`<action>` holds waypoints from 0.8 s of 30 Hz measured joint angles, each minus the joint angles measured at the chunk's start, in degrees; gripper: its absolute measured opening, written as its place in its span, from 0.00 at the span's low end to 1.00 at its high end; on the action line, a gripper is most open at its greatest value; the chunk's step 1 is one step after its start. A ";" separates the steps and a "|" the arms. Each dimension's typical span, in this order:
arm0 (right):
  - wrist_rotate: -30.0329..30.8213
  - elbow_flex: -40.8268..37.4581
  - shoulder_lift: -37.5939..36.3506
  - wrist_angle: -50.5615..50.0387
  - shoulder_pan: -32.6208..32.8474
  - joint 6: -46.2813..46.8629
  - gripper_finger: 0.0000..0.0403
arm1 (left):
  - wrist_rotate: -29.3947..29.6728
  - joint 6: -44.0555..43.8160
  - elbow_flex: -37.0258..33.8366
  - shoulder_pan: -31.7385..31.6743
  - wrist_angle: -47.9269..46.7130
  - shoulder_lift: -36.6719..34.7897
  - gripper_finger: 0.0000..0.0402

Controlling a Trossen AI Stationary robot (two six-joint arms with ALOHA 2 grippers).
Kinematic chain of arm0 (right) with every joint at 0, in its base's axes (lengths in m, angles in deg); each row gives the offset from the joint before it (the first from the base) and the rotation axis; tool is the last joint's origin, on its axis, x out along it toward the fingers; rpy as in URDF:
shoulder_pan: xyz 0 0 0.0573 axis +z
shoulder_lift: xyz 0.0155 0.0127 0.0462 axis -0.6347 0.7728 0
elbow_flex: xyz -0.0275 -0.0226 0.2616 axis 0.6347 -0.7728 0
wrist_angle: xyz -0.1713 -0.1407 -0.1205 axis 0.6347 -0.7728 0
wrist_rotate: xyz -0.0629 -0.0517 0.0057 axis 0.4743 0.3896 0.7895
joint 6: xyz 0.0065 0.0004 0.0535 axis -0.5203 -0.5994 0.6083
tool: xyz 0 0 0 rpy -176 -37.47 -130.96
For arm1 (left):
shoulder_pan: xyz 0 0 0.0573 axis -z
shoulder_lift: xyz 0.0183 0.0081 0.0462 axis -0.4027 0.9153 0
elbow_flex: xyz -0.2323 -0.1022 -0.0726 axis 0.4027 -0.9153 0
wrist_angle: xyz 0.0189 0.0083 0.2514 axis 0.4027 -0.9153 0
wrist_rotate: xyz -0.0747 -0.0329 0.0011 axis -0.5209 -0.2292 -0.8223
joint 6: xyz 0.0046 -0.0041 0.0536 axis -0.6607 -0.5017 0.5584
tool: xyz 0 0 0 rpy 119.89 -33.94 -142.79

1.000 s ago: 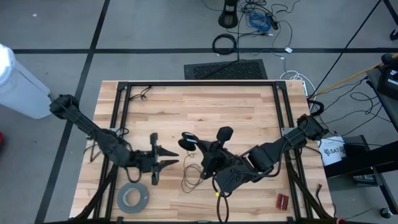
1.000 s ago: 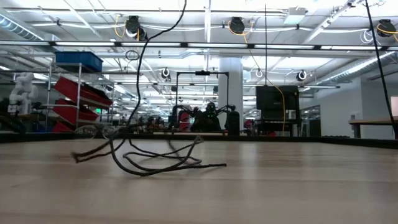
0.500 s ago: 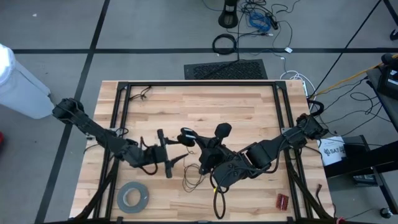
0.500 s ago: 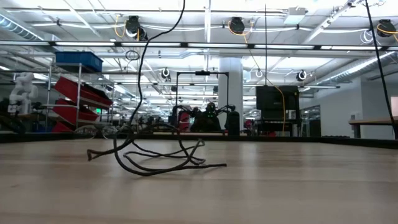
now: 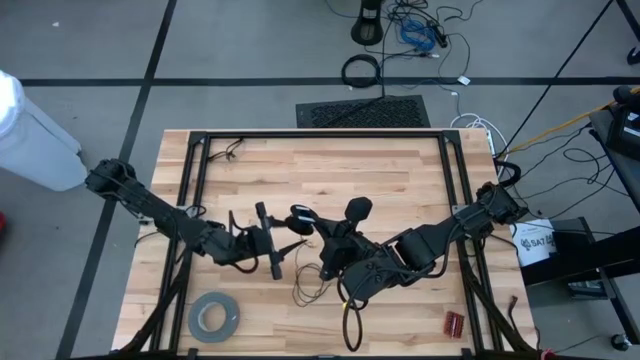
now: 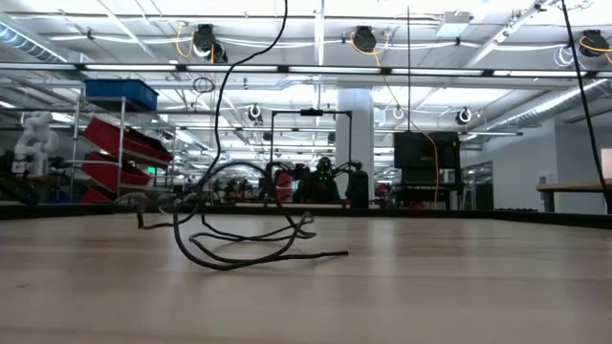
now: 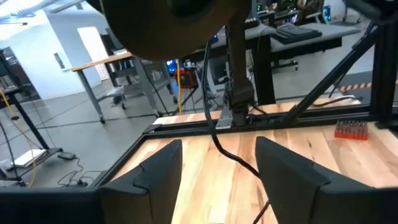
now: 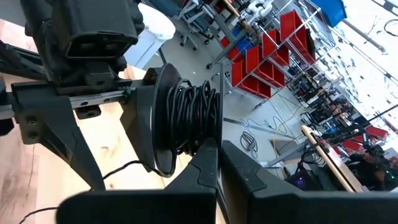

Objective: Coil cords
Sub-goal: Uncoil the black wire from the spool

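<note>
High view recorded the left pincer [image 5: 285, 248], fingers apart, moved in since a second earlier beside the small round black disc [image 5: 301, 213] wound with thin dark wire [image 5: 312, 287], clamped in the right pincer [image 5: 318, 232] above mid-table [image 5: 400, 180]; coiling continuing.
</note>
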 joint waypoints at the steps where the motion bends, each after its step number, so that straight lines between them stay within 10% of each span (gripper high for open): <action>1: 0.00 0.00 0.00 -0.01 0.00 0.00 0.00 | 0.00 0.00 0.00 -0.02 0.07 0.00 0.48; 14: 0.15 0.01 0.00 -0.14 -0.01 0.32 0.00 | -0.02 0.24 0.00 -0.05 0.15 0.00 0.03; 24: 0.09 0.02 0.00 -0.91 -1.49 4.31 0.00 | -4.24 0.00 0.00 -0.26 2.89 -0.02 0.02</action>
